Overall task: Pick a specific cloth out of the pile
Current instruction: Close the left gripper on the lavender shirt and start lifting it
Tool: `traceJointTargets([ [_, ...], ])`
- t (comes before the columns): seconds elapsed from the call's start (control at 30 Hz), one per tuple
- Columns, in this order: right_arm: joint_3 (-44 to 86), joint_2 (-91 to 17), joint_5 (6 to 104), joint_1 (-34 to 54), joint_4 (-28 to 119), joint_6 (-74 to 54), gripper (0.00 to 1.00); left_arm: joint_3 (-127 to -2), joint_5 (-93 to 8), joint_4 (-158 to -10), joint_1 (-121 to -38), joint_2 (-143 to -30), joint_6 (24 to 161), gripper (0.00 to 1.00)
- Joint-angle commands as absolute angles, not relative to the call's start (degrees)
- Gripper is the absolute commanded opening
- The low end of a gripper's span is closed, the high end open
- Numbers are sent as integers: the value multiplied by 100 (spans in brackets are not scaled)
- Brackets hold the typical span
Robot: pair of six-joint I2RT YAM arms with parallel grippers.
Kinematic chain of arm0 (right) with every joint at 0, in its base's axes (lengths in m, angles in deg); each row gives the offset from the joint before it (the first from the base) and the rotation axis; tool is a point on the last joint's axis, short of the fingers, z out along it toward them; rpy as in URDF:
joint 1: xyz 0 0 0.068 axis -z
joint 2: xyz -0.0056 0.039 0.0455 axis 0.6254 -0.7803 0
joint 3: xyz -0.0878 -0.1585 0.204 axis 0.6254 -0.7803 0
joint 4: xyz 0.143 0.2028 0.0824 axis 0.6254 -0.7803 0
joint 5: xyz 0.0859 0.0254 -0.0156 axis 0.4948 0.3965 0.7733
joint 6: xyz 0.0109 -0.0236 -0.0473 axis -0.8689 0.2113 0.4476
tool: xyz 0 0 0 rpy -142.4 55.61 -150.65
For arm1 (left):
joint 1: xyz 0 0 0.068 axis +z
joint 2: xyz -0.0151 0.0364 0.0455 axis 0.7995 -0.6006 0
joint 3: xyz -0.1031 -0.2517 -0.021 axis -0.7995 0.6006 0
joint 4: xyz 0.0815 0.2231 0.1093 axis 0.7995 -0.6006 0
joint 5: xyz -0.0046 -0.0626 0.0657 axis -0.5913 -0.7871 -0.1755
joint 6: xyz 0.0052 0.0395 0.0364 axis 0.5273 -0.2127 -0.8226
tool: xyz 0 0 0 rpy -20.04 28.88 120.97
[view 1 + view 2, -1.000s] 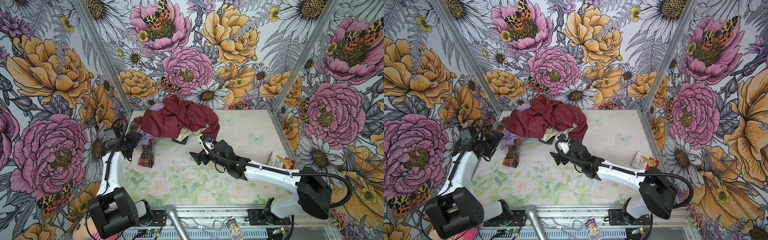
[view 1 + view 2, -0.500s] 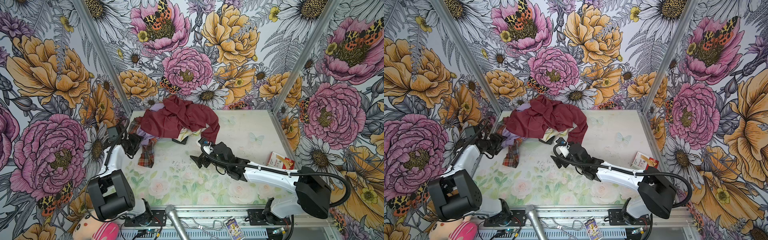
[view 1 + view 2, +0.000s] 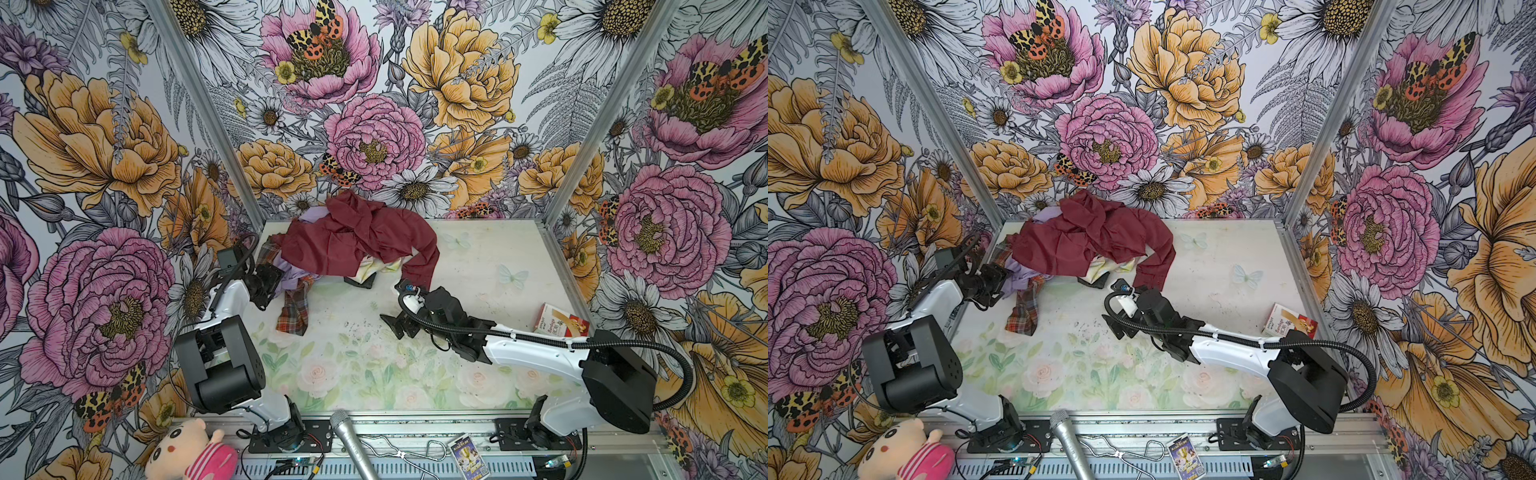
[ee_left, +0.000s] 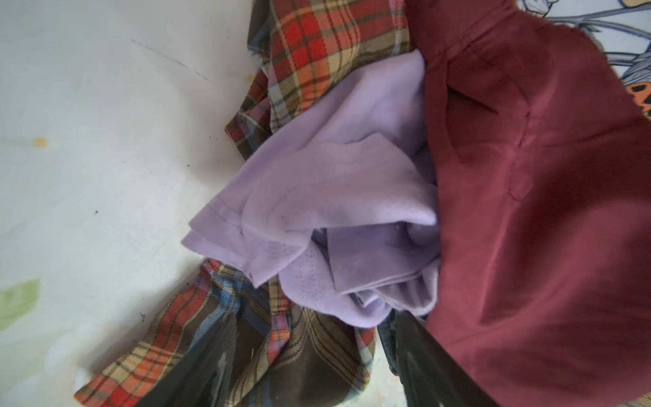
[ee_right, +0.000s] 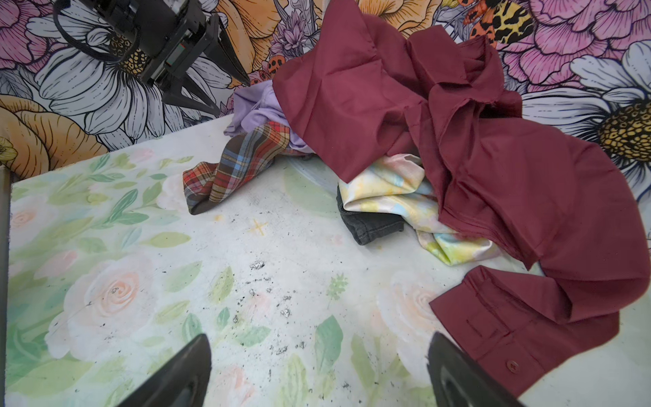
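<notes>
Left gripper [image 5: 232, 98] edged toward cloth [image 4: 334, 197], jaws apart | right gripper [image 5: 318, 337] apart | hem [image 4: 218, 215]: left wrist only

Bandage box [image 3: 561, 322], microphone [image 3: 353, 440], plush doll [image 3: 191, 453]

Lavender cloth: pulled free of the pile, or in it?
Not free. The lavender cloth lies bunched, one side tucked under the maroon shirt, and it rests on the plaid cloth.
</notes>
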State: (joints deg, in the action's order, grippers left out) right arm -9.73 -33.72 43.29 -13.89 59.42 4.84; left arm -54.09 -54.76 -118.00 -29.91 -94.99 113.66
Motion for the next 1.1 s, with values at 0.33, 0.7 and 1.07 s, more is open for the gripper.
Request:
traceJointTargets([
  [0.33,-658,-3595,4763,-1433,6275,468,96,-5576,-5105,-11544,-2960,-9715,10799,80],
  [0.7,179,-4225,5386,-1543,6403,-201,96,-5584,-5090,-11290,-3075,-9807,10765,80],
  [1.07,362,-4229,5224,-1772,6160,-573,95,-5511,-5106,-10919,-3172,-9960,10826,76],
])
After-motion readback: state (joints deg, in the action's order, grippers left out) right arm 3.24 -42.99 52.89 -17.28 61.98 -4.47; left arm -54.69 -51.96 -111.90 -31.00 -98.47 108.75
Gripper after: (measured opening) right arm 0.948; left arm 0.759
